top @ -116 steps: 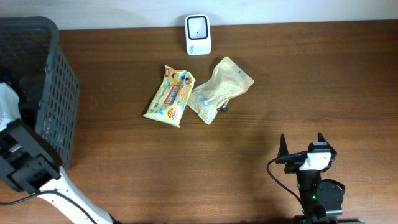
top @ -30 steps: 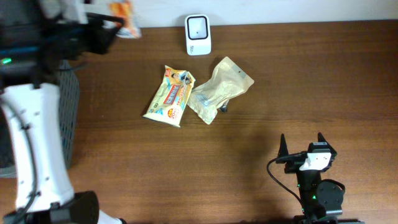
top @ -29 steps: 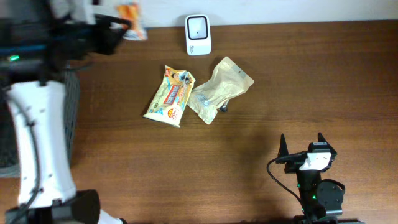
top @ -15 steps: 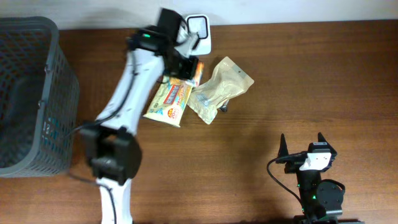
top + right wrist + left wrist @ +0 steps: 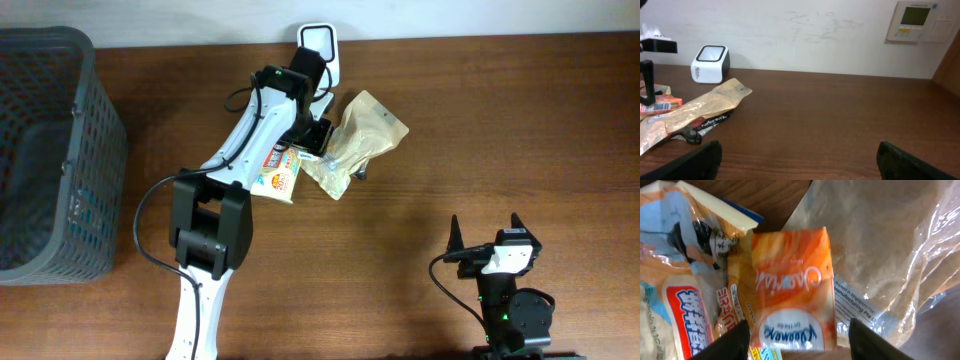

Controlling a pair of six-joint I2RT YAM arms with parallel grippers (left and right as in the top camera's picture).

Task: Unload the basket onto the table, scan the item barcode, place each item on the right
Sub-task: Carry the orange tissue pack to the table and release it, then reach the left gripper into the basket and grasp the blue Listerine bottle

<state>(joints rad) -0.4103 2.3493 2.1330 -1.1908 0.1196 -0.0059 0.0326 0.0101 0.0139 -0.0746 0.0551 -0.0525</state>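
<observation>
An orange packet (image 5: 790,285) lies flat on the pile, partly over a yellow snack bag (image 5: 685,295) and a brown paper pouch (image 5: 885,255). My left gripper (image 5: 800,347) hovers just above it, open, with one finger on each side and nothing held. From overhead, that gripper (image 5: 308,135) sits over the seam between the snack bag (image 5: 275,170) and the pouch (image 5: 365,135), hiding the packet. The white barcode scanner (image 5: 320,42) stands at the table's back edge, just behind the left arm. My right gripper (image 5: 487,235) rests open at the front right, far from the items.
A dark mesh basket (image 5: 50,150) fills the left end of the table. In the right wrist view the scanner (image 5: 710,63) stands against the wall with the pouch (image 5: 695,112) in front of it. A wall panel (image 5: 917,20) hangs at the upper right.
The left arm swung from the basket side to the pile with the orange packet, then opened; the packet now lies loose on the bags. The right arm has not moved.
</observation>
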